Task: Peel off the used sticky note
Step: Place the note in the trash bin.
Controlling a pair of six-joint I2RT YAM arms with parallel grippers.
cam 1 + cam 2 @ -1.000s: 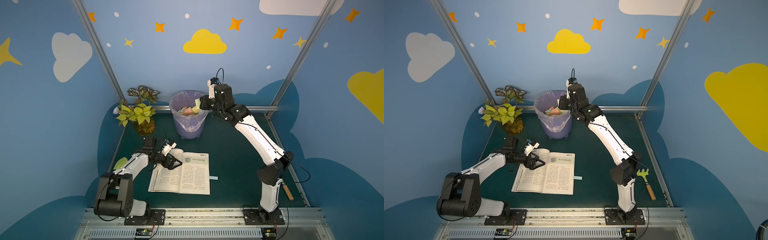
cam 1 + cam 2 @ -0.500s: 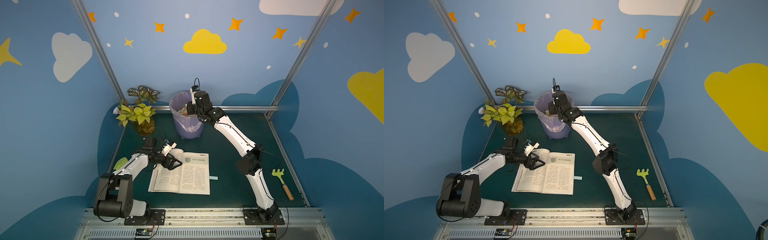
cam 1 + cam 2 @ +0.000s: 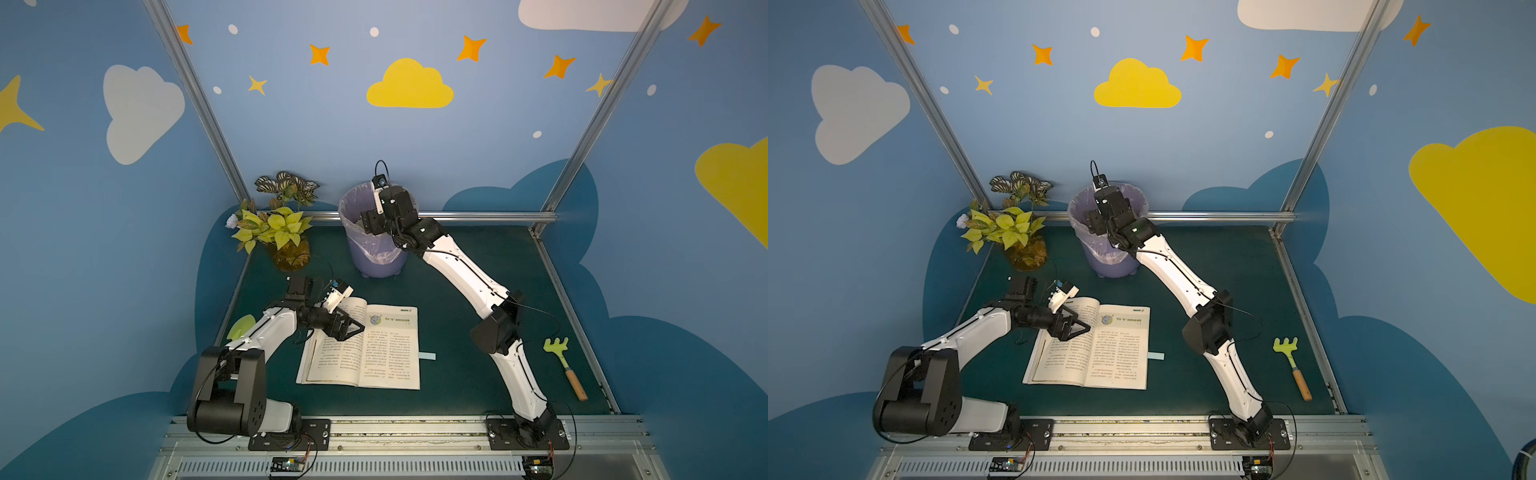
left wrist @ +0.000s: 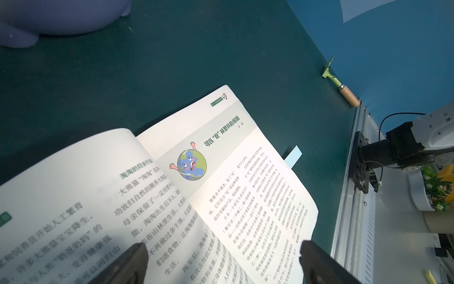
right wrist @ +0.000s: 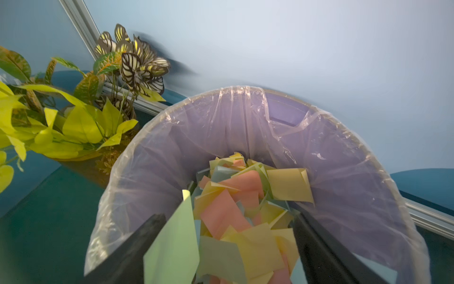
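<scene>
Right hand (image 5: 227, 216) spread over bin (image 5: 344, 184), green sticky note (image 5: 174, 246) against one finger (image 5: 137, 246) (left hand (image 4: 223, 246) splayed above book (image 4: 245, 184))

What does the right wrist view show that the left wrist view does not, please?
Only the right wrist view: discarded notes piled in the purple bin, a green note beside one finger of the open right gripper, and the yellow-leaved plant. Only the left wrist view: the open book, its blue tab, the rake, the open left gripper. Both: the purple bin and green tabletop.
</scene>
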